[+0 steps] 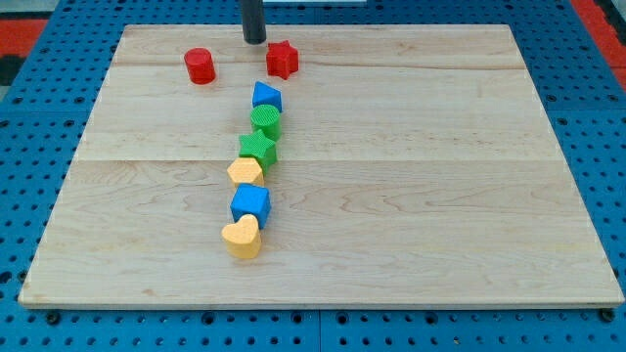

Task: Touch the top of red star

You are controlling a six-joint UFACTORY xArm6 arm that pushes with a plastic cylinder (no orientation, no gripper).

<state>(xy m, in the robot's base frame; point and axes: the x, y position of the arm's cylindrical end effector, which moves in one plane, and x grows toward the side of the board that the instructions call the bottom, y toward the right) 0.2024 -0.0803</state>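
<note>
**A:** Where was the red star [282, 60]?

**B:** At the far side of the wooden board [440, 196], a little left of the middle. It sat alone, with a red cylinder [200, 66] well apart to its left.

**A:** And my tip [254, 40]?

**B:** It stood near the far edge, just left of the star and slightly farther back. I could see a narrow strip of bare wood between them, so they looked apart, not touching. The rod rose straight out of the top of the view.

**A:** What about jaws, spread or pressed together?

**B:** There were none to see; the arm ended in that plain dark rod, so I cannot tell any jaw state.

**A:** The other blocks?

**B:** A crooked line ran from just nearer than the star toward the near edge. First came a blue block [266, 96], its shape hard to make out, then a green block [265, 120], rounded or many-sided, then a green star [259, 149]. After those came a yellow block [245, 172] with several sides, a blue cube [250, 204], and a yellow heart [242, 237] nearest. Each seemed to touch or almost touch its neighbour. The board lay on a blue pegboard [39, 117].
</note>
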